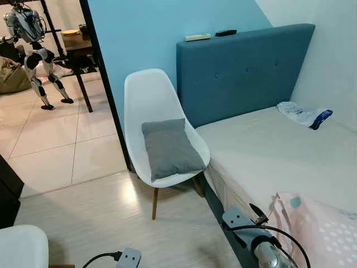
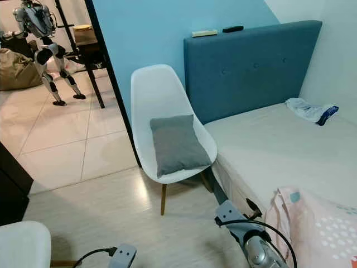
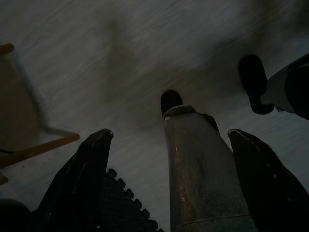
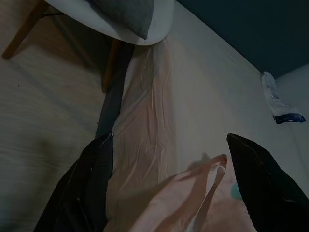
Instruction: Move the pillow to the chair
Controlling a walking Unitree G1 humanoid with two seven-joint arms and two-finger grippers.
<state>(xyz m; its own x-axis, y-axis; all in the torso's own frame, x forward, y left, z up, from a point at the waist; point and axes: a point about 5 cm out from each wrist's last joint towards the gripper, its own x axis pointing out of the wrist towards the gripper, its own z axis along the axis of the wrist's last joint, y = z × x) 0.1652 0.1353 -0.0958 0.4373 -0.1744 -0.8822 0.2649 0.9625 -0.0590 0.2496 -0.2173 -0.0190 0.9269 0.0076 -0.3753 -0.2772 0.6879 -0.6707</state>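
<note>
A grey pillow lies on the seat of a white shell chair with wooden legs, which stands beside the bed. The pillow's corner and the chair's rim also appear in the right wrist view. My right arm hangs low by the bed's edge. Its gripper is open above the sheet, holding nothing. My left arm hangs low over the floor, and its gripper is open and empty, with my own silver leg between its fingers.
A blue headboard backs the bed; a plastic bag and a pink dotted blanket lie on it. Another white chair is at my near left. Through the doorway stand another robot and a table.
</note>
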